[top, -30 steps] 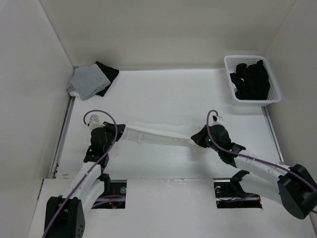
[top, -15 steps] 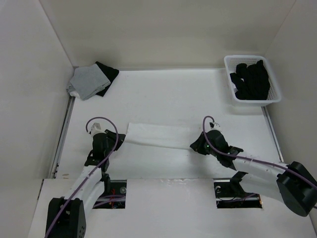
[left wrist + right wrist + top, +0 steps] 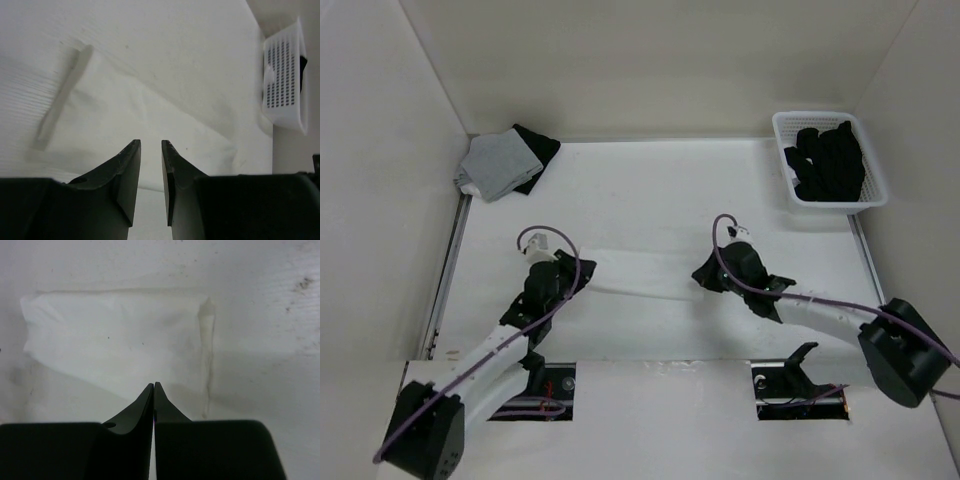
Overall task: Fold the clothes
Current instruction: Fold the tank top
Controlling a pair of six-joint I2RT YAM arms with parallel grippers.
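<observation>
The left hand (image 3: 151, 145) is seen with its fingers slightly parted and nothing between them, held low over one end of the cloth (image 3: 642, 276). The right hand (image 3: 153, 385) is closed, tips pressed together at the near edge of the cloth's other end; whether any fabric is pinched there cannot be told. The cloth is laid flat on the table (image 3: 660, 190) as a long white strip between the two hands, with a raised fold ahead and to the left of the left hand. White on white, its edges are hard to trace from above, and both ends are covered by the hands. A basket (image 3: 778, 126) is set well ahead and to the right of the right hand, filled with black items whose kind cannot be made out. Well ahead and to the left of the left hand, a grey garment (image 3: 495, 165) is laid on a black garment (image 3: 544, 146), which is mostly hidden. The table is speckled and is enclosed by plain white walls (image 3: 650, 60).
</observation>
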